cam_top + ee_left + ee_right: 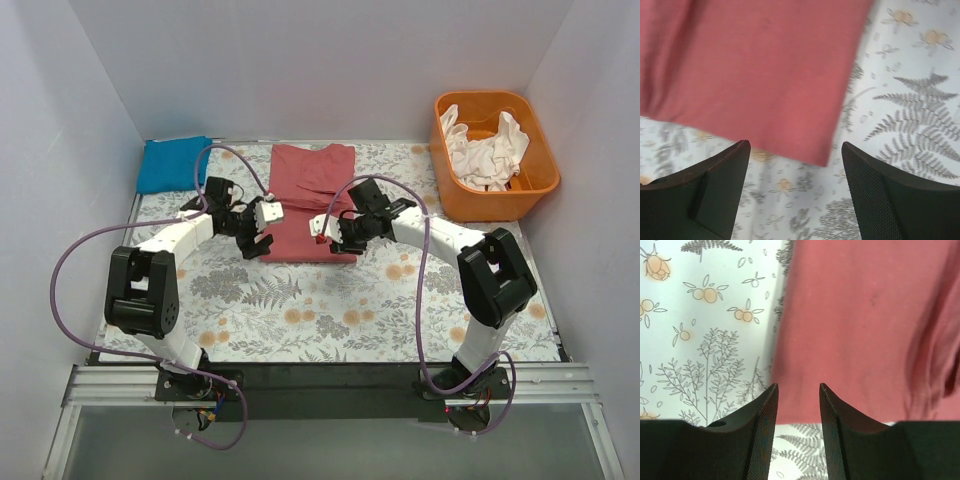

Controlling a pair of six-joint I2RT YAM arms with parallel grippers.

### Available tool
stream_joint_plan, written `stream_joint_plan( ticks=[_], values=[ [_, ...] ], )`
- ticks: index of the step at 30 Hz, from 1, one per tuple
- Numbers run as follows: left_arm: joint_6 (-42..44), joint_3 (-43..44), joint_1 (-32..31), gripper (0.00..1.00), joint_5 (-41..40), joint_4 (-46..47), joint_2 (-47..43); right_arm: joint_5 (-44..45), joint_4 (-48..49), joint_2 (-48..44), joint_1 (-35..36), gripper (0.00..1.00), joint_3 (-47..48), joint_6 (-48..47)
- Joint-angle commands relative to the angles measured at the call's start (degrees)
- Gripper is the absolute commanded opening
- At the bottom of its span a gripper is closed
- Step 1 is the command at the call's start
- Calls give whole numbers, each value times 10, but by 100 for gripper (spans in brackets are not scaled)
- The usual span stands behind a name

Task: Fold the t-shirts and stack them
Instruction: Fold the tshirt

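While the red t-shirt (312,195) lay partly folded on the floral tablecloth (300,310), just toward 12 o'clock from the table's middle, both arms reached in at its near hem. The left gripper (257,243) sat at the shirt's 7 o'clock corner and the right gripper (333,240) at its 5 o'clock corner.

In the left wrist view, the left gripper (795,146) stood wide apart with nothing between its fingers (720,185). The red t-shirt (755,70) filled the frame from 9 to 1 o'clock. Its corner hung in the gap, nearer the finger at 4 o'clock.

In the right wrist view, the right gripper (798,387) showed only a narrow gap and held nothing. The red t-shirt (860,325) spread from 12 to 4 o'clock, and its side edge ran down toward that gap. I could not tell whether either gripper touched the cloth.

A blue t-shirt (172,163) lay folded at the table's 10 o'clock corner, well apart from the red one. At 2 o'clock stood an orange bin (490,205) holding crumpled white t-shirts (485,150).
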Motion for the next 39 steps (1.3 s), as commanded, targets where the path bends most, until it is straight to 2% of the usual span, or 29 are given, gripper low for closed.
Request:
stream_joint_plan(
  ticks=[1, 16, 20, 23, 24, 26, 27, 28, 31, 34, 39],
  values=[
    [35, -34, -10, 73, 5, 2, -17, 4, -2, 14, 1, 45, -11, 0],
    [39, -93, -29, 69, -45, 66, 33, 32, 39, 52, 2, 46, -73, -33],
    [48, -100, -29, 66, -49, 75, 42, 41, 46, 56, 2, 42, -77, -31],
    [57, -107, -30, 58, -60, 78, 48, 49, 49, 57, 2, 30, -81, -31],
    [59, -108, -31, 50, -63, 82, 50, 50, 51, 56, 2, 22, -84, -32],
    [62, -107, -32, 41, -69, 80, 51, 57, 53, 55, 0, 12, -84, -31],
    [60, -104, -32, 36, -69, 80, 46, 59, 52, 53, -1, 2, -82, -27],
    [60, -101, -32, 23, -69, 79, 43, 59, 52, 49, -6, 1, -77, -23],
    [50, -74, -30, 4, -72, 74, 26, 61, 50, 38, -19, 1, -57, -8],
    [38, -5, -23, 0, -56, 26, 23, 55, 41, 24, -35, 1, -18, 3],
    [31, 73, -22, 0, -46, -31, 24, 53, 15, 15, -51, 1, 36, -4]
  ],
)
